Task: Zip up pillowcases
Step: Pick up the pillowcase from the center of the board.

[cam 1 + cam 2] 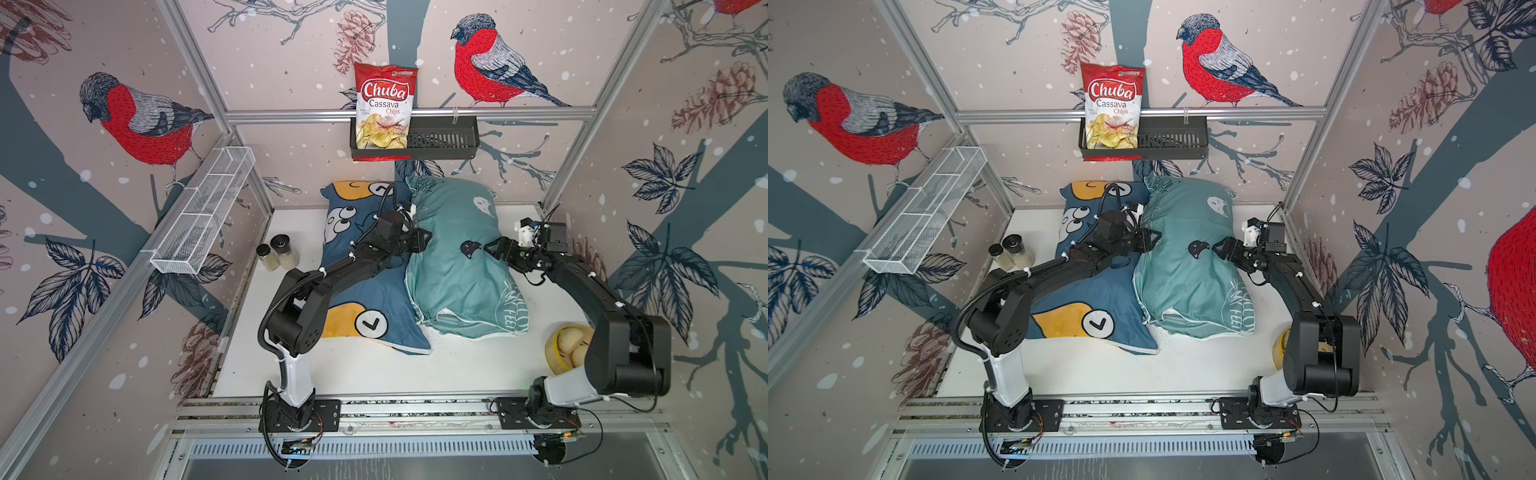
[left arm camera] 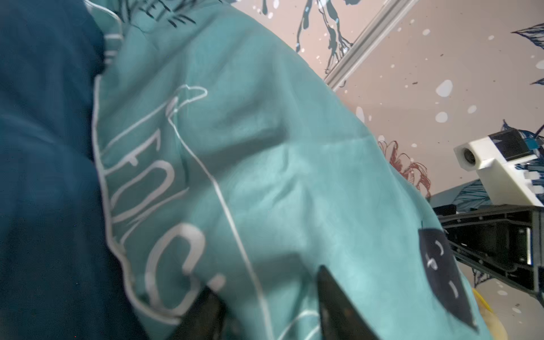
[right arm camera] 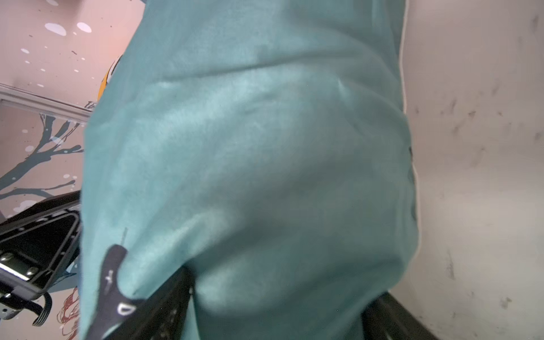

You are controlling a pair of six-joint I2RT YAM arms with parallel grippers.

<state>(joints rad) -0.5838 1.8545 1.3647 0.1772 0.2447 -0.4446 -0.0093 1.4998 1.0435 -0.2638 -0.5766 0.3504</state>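
While one dark blue pillowcase (image 1: pixel 386 299) touches one teal pillowcase (image 1: pixel 453 282), left pincer (image 1: pixel 424 241) and right pincer (image 1: pixel 490 248) both gape against the teal

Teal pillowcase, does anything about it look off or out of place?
Yes. The teal pillowcase lies askew, overlapping the dark blue pillowcase beside it, and the white zipper edge along its front gapes open, so it is not yet zipped.

both top views look down from above (wrist cameras closely face the teal pillowcase (image 2: pixel 294 176)).
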